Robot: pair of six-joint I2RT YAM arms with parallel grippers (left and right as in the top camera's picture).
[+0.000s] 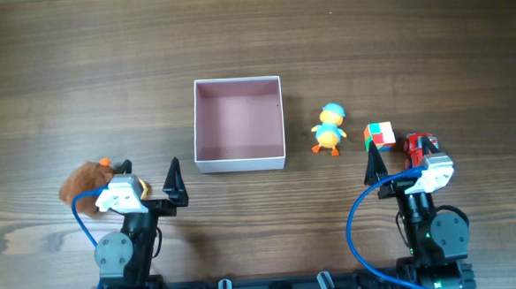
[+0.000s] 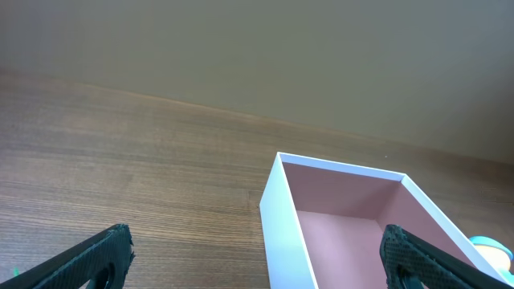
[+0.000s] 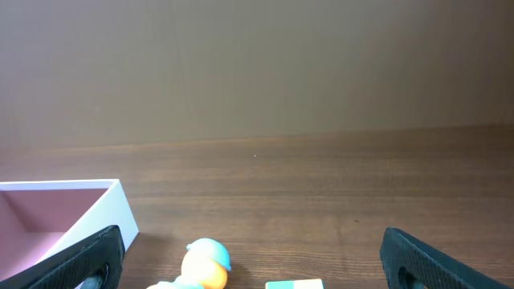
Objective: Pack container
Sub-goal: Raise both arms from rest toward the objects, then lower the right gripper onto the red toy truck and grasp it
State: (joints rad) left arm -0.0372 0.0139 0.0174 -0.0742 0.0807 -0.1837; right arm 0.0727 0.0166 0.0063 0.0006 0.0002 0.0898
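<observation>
The container (image 1: 240, 161) is a square white box with a pink inside and nothing in it, at the table's middle; it also shows in the left wrist view (image 2: 283, 225) and the right wrist view (image 3: 100, 213). An orange duck toy with a blue cap (image 1: 330, 129) stands right of it, also in the right wrist view (image 3: 205, 264). A colourful cube (image 1: 380, 135) and a red toy (image 1: 418, 144) lie further right. A brown furry toy (image 1: 85, 179) lies at the left. My left gripper (image 1: 149, 175) and right gripper (image 1: 391, 160) are both open and empty near the front edge.
The wooden table (image 1: 77, 74) stretches back behind the container. Blue cables (image 1: 359, 219) loop at both arm bases.
</observation>
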